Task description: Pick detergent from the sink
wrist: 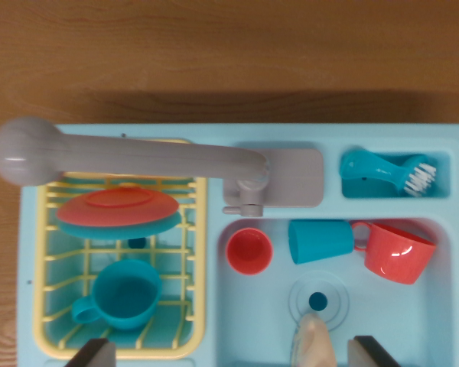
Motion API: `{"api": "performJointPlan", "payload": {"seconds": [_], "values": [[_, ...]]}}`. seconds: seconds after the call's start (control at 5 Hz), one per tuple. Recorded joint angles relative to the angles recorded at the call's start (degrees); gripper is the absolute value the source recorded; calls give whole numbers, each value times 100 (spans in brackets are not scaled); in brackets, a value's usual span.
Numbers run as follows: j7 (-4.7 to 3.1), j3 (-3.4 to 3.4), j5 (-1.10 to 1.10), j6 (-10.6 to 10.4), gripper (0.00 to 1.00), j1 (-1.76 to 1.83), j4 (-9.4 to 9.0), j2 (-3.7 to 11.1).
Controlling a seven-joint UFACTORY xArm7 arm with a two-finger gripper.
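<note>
Wrist view, looking straight down on a light blue plastic toy sink unit (222, 336) set on a brown wooden tabletop (229, 53). Grey plastic faucet (130, 153) swung toward the wrist view's left, round head over the corner of a yellow plastic dish rack (195, 252). Inside the rack: red plastic plate (115, 205) stacked on a teal plastic plate (149, 227), and below them a teal plastic mug (126, 294) lying with its opening up. Upper right compartment: teal dish brush with white bristles (390, 172). In the basin: small red plastic cup (249, 252) upright, teal plastic cup (321, 241) on its side, red plastic mug (394, 252) tipped over just beside it, handle touching the teal cup. Round drain (318, 300) in the middle of the basin floor. Cream-coloured plastic detergent bottle (314, 342) at the bottom edge of the basin, just below the drain, only its top end visible. Gripper (228, 353) spread wide, two dark fingertips (96, 353) showing at the bottom edge, nothing between them gripped; right-hand tip high above the bottle, not touching.
</note>
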Motion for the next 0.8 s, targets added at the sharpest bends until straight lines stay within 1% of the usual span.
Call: {"api": "performJointPlan", "payload": {"seconds": [0.2, 0.4, 0.6, 0.8], "values": [[-9, -23, -23, -170, 0, -17, -185, 16], [-9, -23, -23, -170, 0, -17, -185, 16], [-19, -49, -48, -359, 0, -37, -392, 33], [-19, -49, -48, -359, 0, -37, -392, 33]]}}
